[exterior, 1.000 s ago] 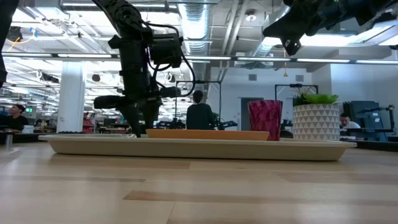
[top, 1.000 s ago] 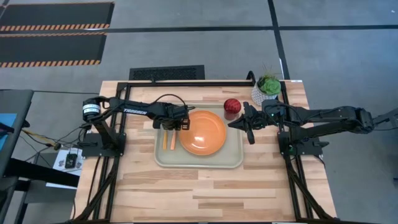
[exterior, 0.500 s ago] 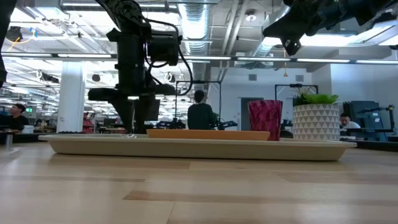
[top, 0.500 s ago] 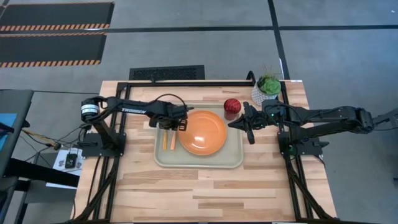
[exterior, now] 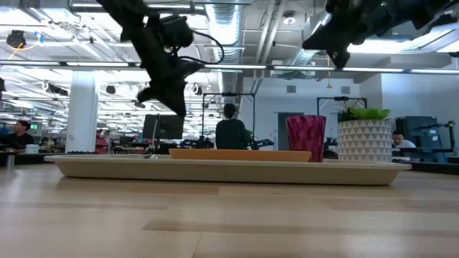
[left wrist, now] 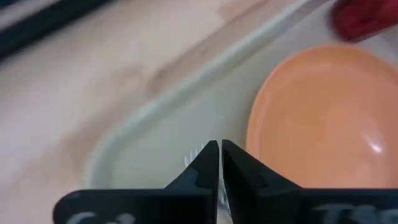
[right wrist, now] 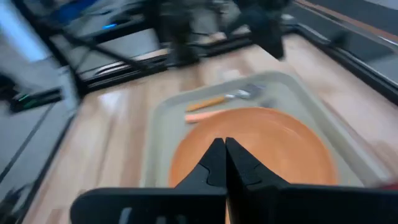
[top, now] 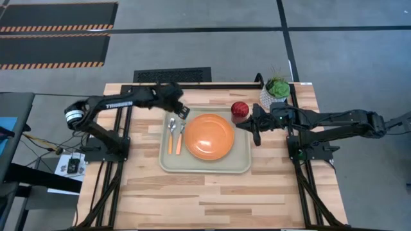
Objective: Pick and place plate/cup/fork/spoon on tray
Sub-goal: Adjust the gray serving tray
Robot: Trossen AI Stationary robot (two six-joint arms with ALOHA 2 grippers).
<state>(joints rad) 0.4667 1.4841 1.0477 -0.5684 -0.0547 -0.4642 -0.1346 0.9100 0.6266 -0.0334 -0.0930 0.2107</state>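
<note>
The orange plate [top: 209, 136] lies in the pale tray [top: 239, 164]. The fork and the spoon [top: 174, 136] lie side by side on the tray's floor left of the plate, with their silver heads toward the far edge; the spoon is the left one. They also show in the right wrist view [right wrist: 221, 102]. The red cup [top: 239, 110] stands in the tray's far right corner. My left gripper [top: 182, 110] is shut and empty, raised above the tray's far left corner. My right gripper [top: 255, 130] is shut and empty, raised beside the tray's right rim, near the cup.
A white pot with a green plant [top: 277, 90] stands at the table's far right, behind the cup. A black frame bar [top: 192, 83] runs along the far edge. Bare wood [top: 205, 199] lies between the tray and the near edge.
My left gripper has risen off the left part of the tray, where it stood over the heads of the fork and spoon. It has drawn back toward the far left corner and tipped to a slant. The fork and spoon stay on the tray.
</note>
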